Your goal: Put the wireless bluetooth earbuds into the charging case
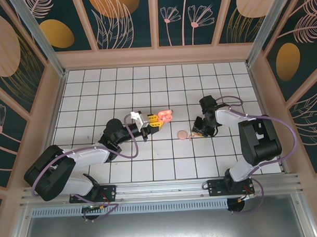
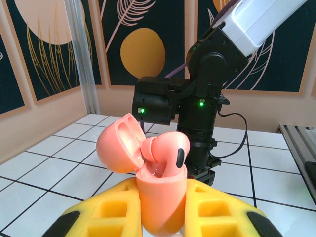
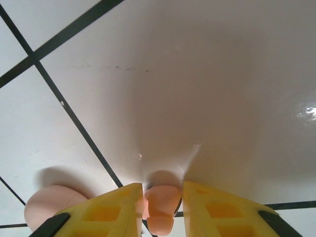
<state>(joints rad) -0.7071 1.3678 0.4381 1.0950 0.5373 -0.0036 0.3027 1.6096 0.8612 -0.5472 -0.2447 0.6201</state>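
Centrally: left pincer (image 2: 162, 195) clamps open case (image 2: 159, 207); right pincer (image 3: 163, 188) closing around earbud (image 3: 161, 207), open tiles (image 3: 222, 74) around.

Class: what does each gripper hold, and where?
Left gripper: charging case, by its lower body. Right gripper: fingers flank a loose earbud; grip unclear.

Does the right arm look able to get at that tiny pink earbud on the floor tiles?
Most likely yes: the right pincer has a yellow finger on either side of the earbud, nothing between; the pink disc lies off to the side.
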